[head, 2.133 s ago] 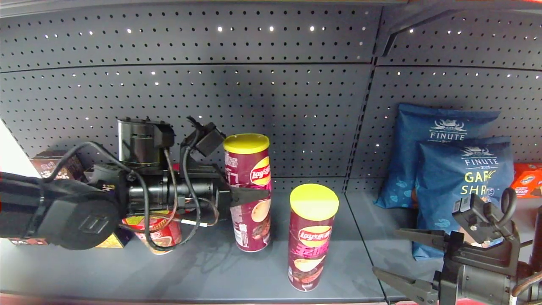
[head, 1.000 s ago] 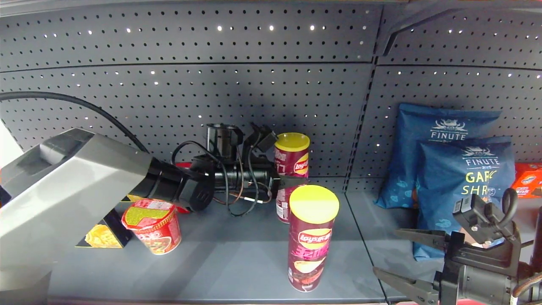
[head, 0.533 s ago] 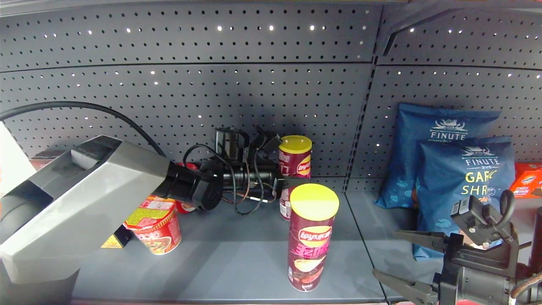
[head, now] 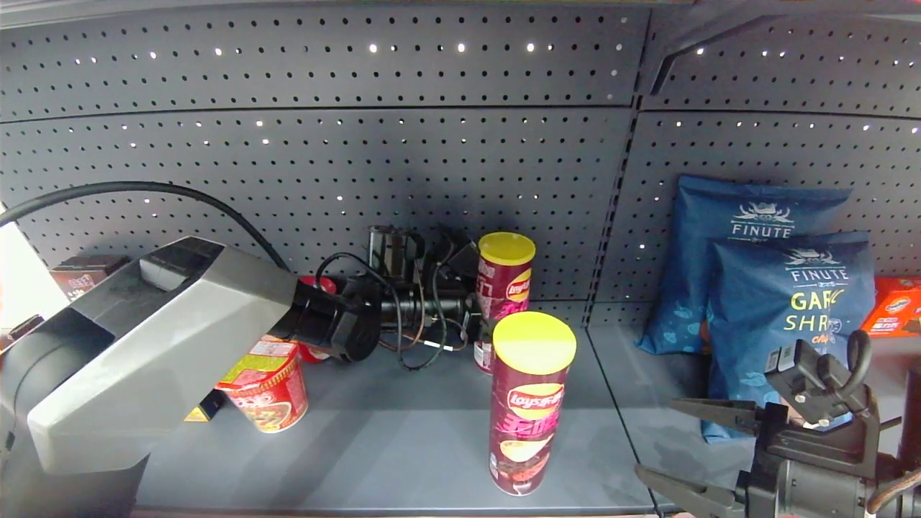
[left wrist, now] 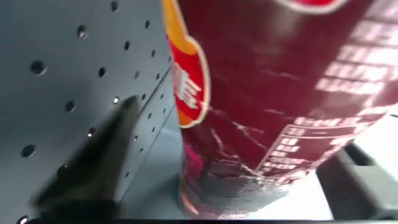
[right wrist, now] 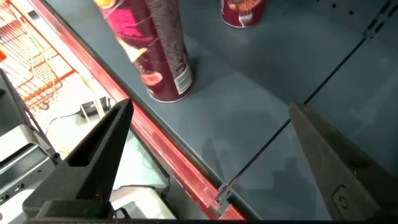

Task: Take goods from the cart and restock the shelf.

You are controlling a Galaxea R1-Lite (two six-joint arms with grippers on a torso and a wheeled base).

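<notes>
A maroon chips can (head: pixel 506 284) with a yellow lid stands upright at the back of the grey shelf (head: pixel 403 439), close to the pegboard. My left gripper (head: pixel 495 311) reaches in from the left and is open around this can. In the left wrist view the can (left wrist: pixel 267 93) looms large between two dark fingers (left wrist: pixel 93 168). A second chips can (head: pixel 532 403) stands alone nearer the front edge, also seen as a can (right wrist: pixel 158 50) in the right wrist view. My right gripper (head: pixel 655 437) hovers open at the lower right, off the shelf front, holding nothing.
A red cup noodle (head: pixel 262 388) stands left of the front can. Blue snack bags (head: pixel 763 280) lean on the pegboard in the right bay, with an orange box (head: pixel 896 306) beyond. Small boxes (head: pixel 79 273) sit far left. The orange cart (right wrist: pixel 25 62) is below the red shelf lip (right wrist: pixel 155 155).
My left arm has carried the chips can from the shelf's front left to the back, behind the other can. The right gripper has sunk slightly.
</notes>
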